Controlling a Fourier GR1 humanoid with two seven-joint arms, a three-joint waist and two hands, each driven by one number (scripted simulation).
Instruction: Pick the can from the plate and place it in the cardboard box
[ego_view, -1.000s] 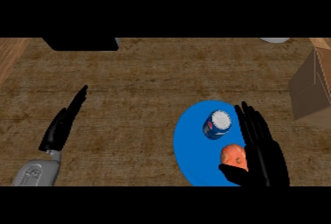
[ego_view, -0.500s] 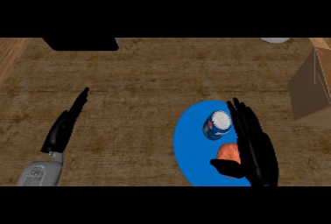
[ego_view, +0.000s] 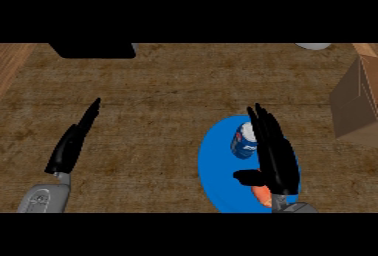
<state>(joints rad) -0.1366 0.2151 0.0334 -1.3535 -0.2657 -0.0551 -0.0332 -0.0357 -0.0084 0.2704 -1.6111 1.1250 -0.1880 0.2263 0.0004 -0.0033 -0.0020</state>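
On the wooden counter (ego_view: 162, 100), one blue plate (ego_view: 214, 170) is recorded at lower right, bearing one can (ego_view: 244, 141) — blue and white, standing near the plate's upper part — and one orange item (ego_view: 261, 196), mostly hidden. One right hand (ego_view: 275, 155) is held over the plate just beside the can, fingers straight, nothing grasped. One left hand (ego_view: 72, 145) is seen at the left, fingers extended, empty. One cardboard box (ego_view: 356, 105) is placed at the right edge — apart from the plate.
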